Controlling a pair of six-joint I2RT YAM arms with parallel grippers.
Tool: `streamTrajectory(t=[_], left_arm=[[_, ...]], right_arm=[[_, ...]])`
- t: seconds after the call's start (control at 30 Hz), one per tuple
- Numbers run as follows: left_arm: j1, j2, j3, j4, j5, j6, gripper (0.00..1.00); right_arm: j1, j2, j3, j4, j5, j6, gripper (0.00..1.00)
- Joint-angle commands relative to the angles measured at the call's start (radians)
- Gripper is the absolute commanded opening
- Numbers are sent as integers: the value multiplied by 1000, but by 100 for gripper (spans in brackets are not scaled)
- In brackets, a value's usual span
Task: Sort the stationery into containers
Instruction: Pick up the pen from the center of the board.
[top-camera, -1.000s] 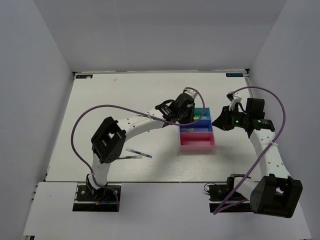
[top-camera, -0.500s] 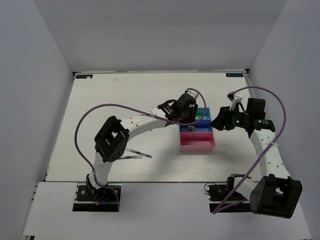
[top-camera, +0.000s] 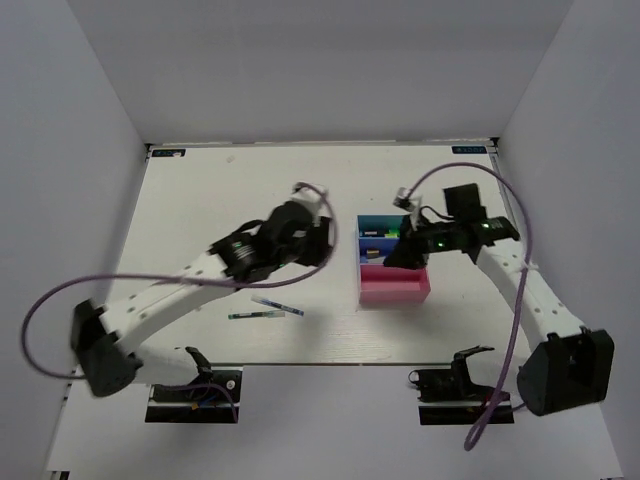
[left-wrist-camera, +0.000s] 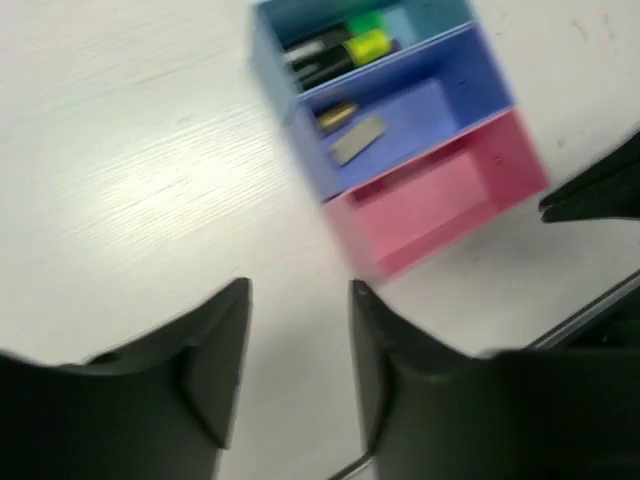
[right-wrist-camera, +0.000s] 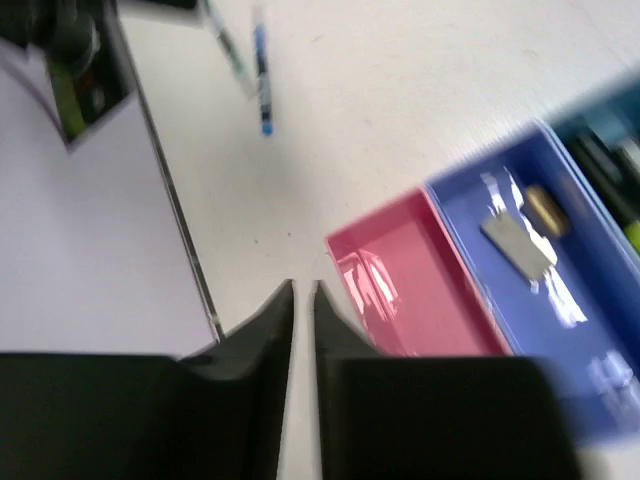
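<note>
The three joined trays stand right of centre: light blue (top-camera: 374, 226), dark blue (top-camera: 372, 250) and pink (top-camera: 395, 287). In the left wrist view the light blue tray (left-wrist-camera: 425, 18) holds the yellow-capped highlighter (left-wrist-camera: 340, 55) and the green-capped highlighter (left-wrist-camera: 350, 25). The dark blue tray (left-wrist-camera: 450, 100) holds the tan block (left-wrist-camera: 337, 115) and the grey eraser (left-wrist-camera: 357, 140). The pink tray (left-wrist-camera: 430, 200) is empty. Two thin pens (top-camera: 265, 308) lie on the table left of the trays. My left gripper (top-camera: 325, 240) is open and empty, left of the trays. My right gripper (top-camera: 392, 258) is shut and empty above the trays' right side.
The white table (top-camera: 200, 220) is walled by white panels at the back and sides. The right wrist view shows the pens (right-wrist-camera: 250, 60) far from the pink tray (right-wrist-camera: 410, 280), and the table's near edge (right-wrist-camera: 180, 230) beside my shut fingers.
My left gripper has pulled back from over the trays to their left, its arm swinging out wide. My right gripper has moved left, from beside the trays to above them.
</note>
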Motion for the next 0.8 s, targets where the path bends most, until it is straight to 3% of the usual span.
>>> streamTrajectory(t=[0.0, 0.03, 0.1, 0.17, 0.23, 0.27, 0.3, 0.33, 0.4, 0.43, 0.47, 0.57, 0.6, 0.67, 0.77], left_arm=[[93, -248, -174, -226, -137, -36, 62], [151, -327, -209, -250, -144, -51, 70], [251, -446, -335, -308, -133, -84, 76], [384, -579, -435, -372, -133, -87, 76], [446, -665, -497, -403, -134, -91, 70], [536, -712, -518, -411, -128, -88, 38], [567, -733, -560, -420, -134, -91, 17], [621, -766, -576, -431, -127, -84, 3], [693, -823, -620, -429, -93, -53, 0], [736, -837, -627, -425, -82, -49, 2], [762, -855, -631, -422, -69, -48, 29], [779, -883, -631, -403, -62, -36, 50], [779, -879, -633, -402, -70, -39, 62], [778, -879, -634, -399, -67, -38, 70], [784, -891, -639, -399, -64, -39, 71]], right_arm=[[200, 102, 114, -28, 108, -91, 22], [289, 127, 155, -15, 196, -77, 30], [420, 240, 215, 24, 350, -2, 45], [582, 367, 298, 46, 525, 41, 51], [697, 473, 391, 31, 601, 67, 55], [722, 504, 410, 35, 651, 81, 55], [744, 600, 433, 38, 673, 128, 55], [797, 624, 497, 34, 711, 141, 55], [834, 714, 532, 28, 753, 182, 52], [856, 733, 546, 29, 774, 182, 52], [863, 745, 549, 41, 787, 189, 50], [899, 796, 540, 64, 830, 207, 48], [906, 799, 533, 69, 839, 215, 46], [925, 816, 525, 87, 854, 216, 46], [946, 843, 531, 89, 861, 219, 46]])
